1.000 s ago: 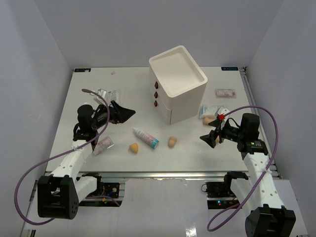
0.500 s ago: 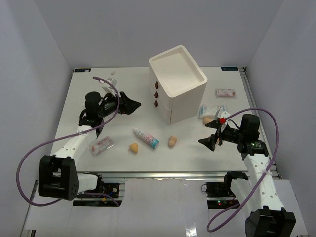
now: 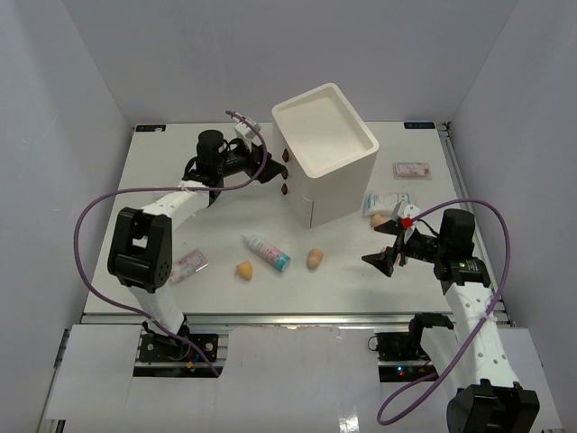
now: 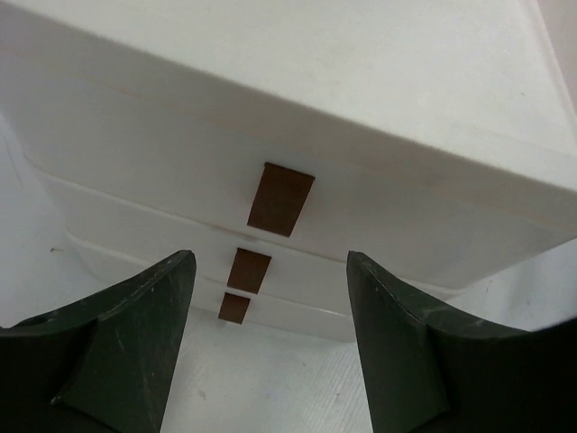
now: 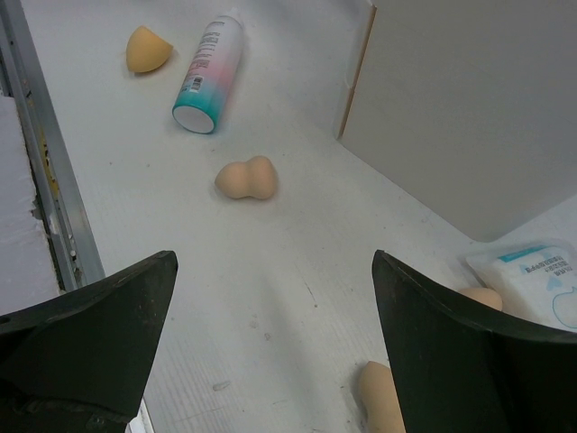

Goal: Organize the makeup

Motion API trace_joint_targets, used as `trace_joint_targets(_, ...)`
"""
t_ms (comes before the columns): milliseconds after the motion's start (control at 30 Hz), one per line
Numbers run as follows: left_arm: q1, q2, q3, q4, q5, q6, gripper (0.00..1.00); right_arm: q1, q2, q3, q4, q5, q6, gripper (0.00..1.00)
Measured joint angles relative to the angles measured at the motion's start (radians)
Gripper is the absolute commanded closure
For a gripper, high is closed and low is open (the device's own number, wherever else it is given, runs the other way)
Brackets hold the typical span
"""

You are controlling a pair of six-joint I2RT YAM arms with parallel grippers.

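My left gripper (image 3: 268, 168) is open and empty, right in front of the cream drawer box (image 3: 325, 153). In the left wrist view (image 4: 269, 262) its jaws frame the three dark red knobs (image 4: 280, 198) without touching them. My right gripper (image 3: 382, 260) is open and empty, well above the table at the right; it also shows in the right wrist view (image 5: 272, 262). A white tube with teal cap (image 3: 267, 251) and two tan sponges (image 3: 244, 270) (image 3: 315, 260) lie in front of the box. Two more sponges (image 5: 383, 397) (image 5: 478, 296) lie by my right gripper.
A pink-print sachet (image 3: 187, 265) lies near the front left edge. A blue-print sachet (image 3: 388, 200) lies right of the box, another pink one (image 3: 411, 169) at the far right. The metal table rail (image 5: 41, 171) runs along the front edge.
My left gripper swung from the left side of the table to the back and right, up to the drawer front. My right gripper barely moved and stays open.
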Motion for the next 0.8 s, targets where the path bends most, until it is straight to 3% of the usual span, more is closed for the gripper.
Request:
trace_joint_targets(167,-0.019,0.047,0.062,-0.004,0.032,0.033,0.35,0.005,0.0,0.0,0.0,0.0,-0.002,0.05)
trace_joint_targets(300,-0.033,0.072,0.106,-0.006,0.041,0.045,0.51,0.01,0.001,0.0,0.0,0.001,-0.002,0.05)
trace_joint_targets(367,-0.038,0.085,0.126,-0.012,0.048,0.047,0.6,0.012,0.001,0.0,0.0,0.002,-0.002,0.05)
trace_joint_targets(500,-0.037,0.105,0.148,-0.015,0.069,0.043,0.91,0.014,0.001,0.0,0.0,0.008,-0.003,0.05)
trace_joint_targets(567,-0.037,0.109,0.151,-0.014,0.075,0.04,1.0,0.016,0.001,0.0,0.0,0.011,-0.003,0.05)
trace_joint_targets(800,-0.035,0.11,0.155,-0.021,0.076,0.033,1.0,0.019,0.001,0.0,0.0,0.017,-0.003,0.06)
